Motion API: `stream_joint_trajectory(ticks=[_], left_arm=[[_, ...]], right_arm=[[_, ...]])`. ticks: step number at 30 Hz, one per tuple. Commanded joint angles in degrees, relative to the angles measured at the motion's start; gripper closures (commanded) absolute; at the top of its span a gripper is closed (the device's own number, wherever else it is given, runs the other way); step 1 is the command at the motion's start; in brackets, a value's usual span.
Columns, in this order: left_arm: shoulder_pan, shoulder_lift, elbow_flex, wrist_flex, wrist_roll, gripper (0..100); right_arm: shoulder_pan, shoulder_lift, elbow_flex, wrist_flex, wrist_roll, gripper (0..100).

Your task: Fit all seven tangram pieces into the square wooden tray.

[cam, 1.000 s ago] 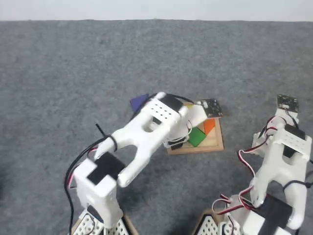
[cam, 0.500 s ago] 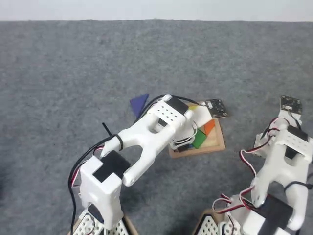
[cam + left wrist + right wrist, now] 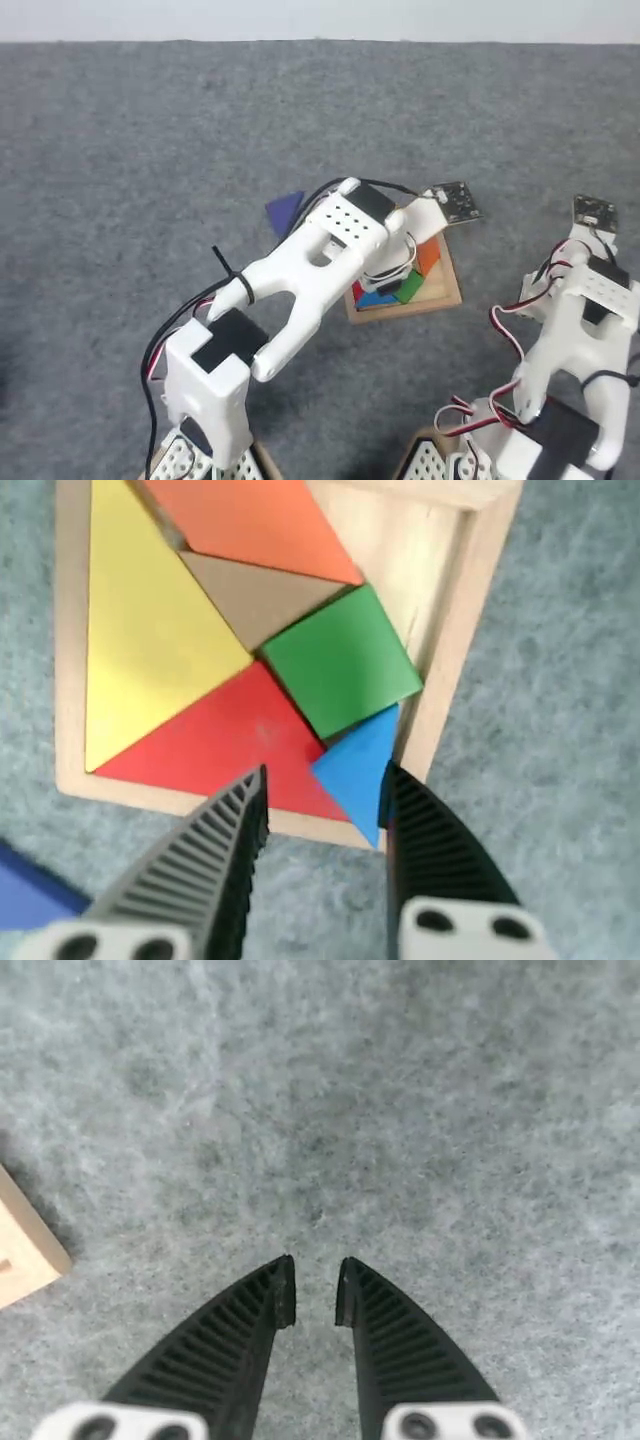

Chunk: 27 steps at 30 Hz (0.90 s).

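The square wooden tray (image 3: 455,670) holds a yellow triangle (image 3: 150,650), an orange piece (image 3: 250,520), a brown triangle (image 3: 255,595), a green square (image 3: 340,675) and a red triangle (image 3: 230,745). A small blue triangle (image 3: 355,770) lies at the tray's corner, its tip over the rim. My left gripper (image 3: 325,805) hangs open just above it, one finger on either side. A dark blue piece (image 3: 285,208) lies on the carpet left of the tray (image 3: 445,297). My right gripper (image 3: 315,1292) is nearly shut and empty, low over bare carpet.
Grey carpet covers the whole table. The left arm (image 3: 310,270) stretches across to the tray and covers much of it from above. The right arm (image 3: 580,310) stands folded at the right edge. A tray corner (image 3: 25,1245) shows beside the right gripper.
The left arm has swung right and farther over the tray. Its gripper now stands over the near corner, and the blue and red pieces have come into sight from above. The right arm stayed put.
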Motion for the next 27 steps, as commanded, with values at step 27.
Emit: stream_joint_trajectory(ticks=[27], left_arm=[[-3.6,-1.1,5.1,-3.3,0.6,82]], right_arm=[[0.5,-3.4,-2.9,0.7,0.5,90.9]])
